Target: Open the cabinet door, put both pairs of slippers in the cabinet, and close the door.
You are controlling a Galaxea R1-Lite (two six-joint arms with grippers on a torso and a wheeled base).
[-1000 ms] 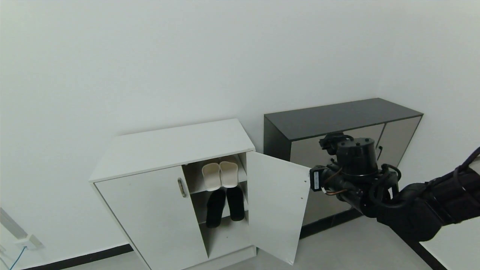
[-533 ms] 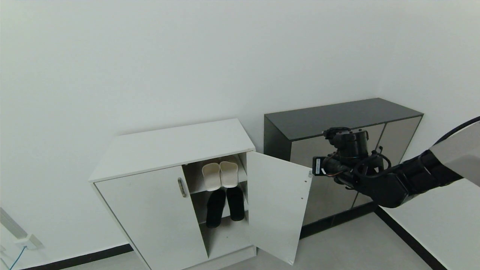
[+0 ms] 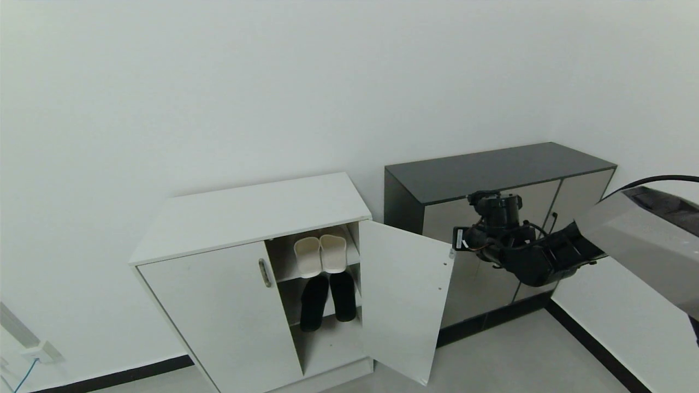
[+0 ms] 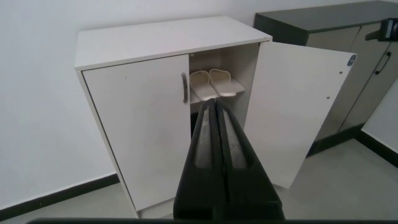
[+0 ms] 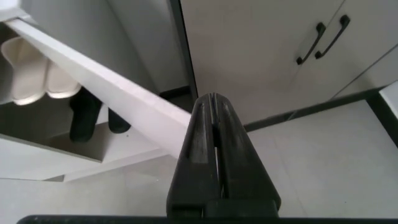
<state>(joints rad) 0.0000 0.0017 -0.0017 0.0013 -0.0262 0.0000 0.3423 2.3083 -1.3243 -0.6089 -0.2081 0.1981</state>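
Observation:
The white cabinet [image 3: 248, 215] stands with its left door closed and its right door [image 3: 404, 297] swung wide open. Inside, white slippers [image 3: 320, 254] lie on the upper shelf and black slippers [image 3: 327, 300] lean on the shelf below. My right gripper [image 3: 454, 250] is shut and empty, its tip at the top outer corner of the open door. In the right wrist view the shut right gripper [image 5: 212, 99] meets the door's upper edge [image 5: 106, 81]. My left gripper [image 4: 216, 107] is shut on nothing, held back in front of the cabinet, facing the gap with the white slippers [image 4: 216, 82].
A dark cabinet [image 3: 491, 169] with grey doors and black handles [image 5: 323, 40] stands against the wall right of the white one, just behind the open door. Bare grey floor [image 3: 508, 360] lies in front. A wall socket with a blue cable [image 3: 38, 355] sits low at the far left.
My right arm has stretched forward and come down a little, carrying the gripper in toward the open door's top outer corner. The door, slippers and cabinet stay where they were.

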